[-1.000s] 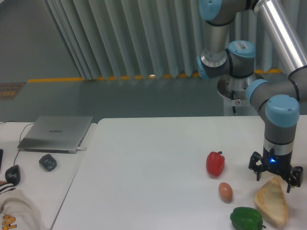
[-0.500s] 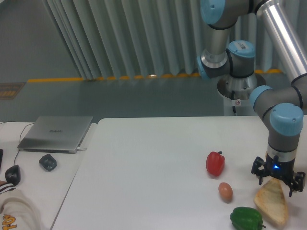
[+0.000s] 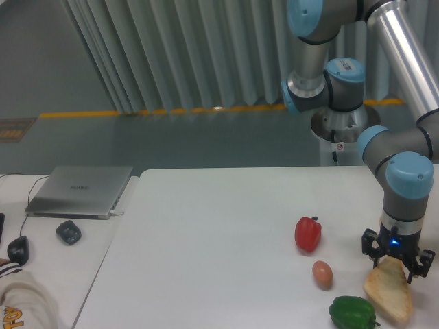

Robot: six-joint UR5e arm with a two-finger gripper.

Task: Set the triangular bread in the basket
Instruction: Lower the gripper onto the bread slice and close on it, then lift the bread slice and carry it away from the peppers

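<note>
The gripper (image 3: 398, 263) sits at the lower right of the frame, pointing straight down, its two dark fingers spread to either side of the upper tip of the triangular bread (image 3: 389, 290). The fingers look parted rather than closed, and nothing hangs between them that is clear of the table; whether the pads already touch the crust cannot be told from this view.

The table (image 3: 219, 233) fills the lower half of the frame, white and bare across its middle. No basket shows anywhere in the picture, so the drop-off place must lie outside the frame.

The bread lies flat at the lower right corner, its narrow end pointing up toward the gripper and its wide end running toward the bottom edge. It looks light, thin and fairly stiff for its size, though a slice like this would likely bend or crumble if squeezed hard. Lying flat, it offers little for the fingers to catch; the crust edges on either side of the narrow tip seem the best hold, where the slice is slim enough to fit between the jaws. A light squeeze should do, and a grip at the tip may let the wide end droop when raised.

The green pepper (image 3: 352, 312) lies just beside the bread on its left, near enough to be nudged. The red pepper (image 3: 308, 234) stands further up and to the left, and the small brown egg (image 3: 322, 274) rests between the two peppers.
</note>
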